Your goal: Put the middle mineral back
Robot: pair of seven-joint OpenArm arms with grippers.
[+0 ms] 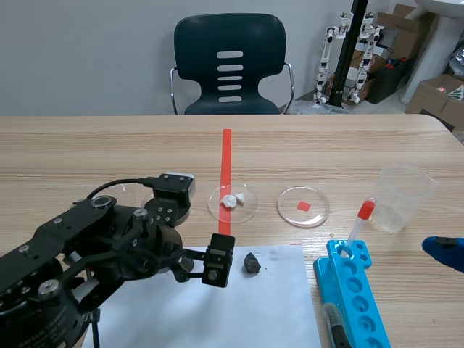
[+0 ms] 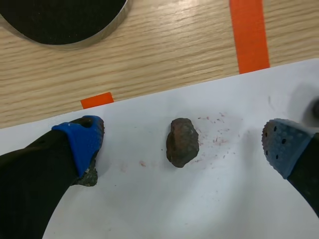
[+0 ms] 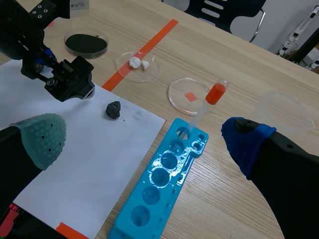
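Nearly done imo. The left gripper [image 2: 182,147] hangs open around the brown rock [image 2: 182,141] on the paper [image 2: 224,199], having just let go of it. The right gripper [image 3: 144,142] is open too.

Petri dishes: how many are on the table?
3. The black-filled dish behind the left arm, the dish with white pieces on the orange tape, the empty dish near the blue rack.

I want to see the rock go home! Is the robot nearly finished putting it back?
Yes, nearly. It looks put back: the brown rock lies on the white paper. In hand: the left gripper is open, one finger each side of the rock, not touching it. Left: moving the open gripper away from it.
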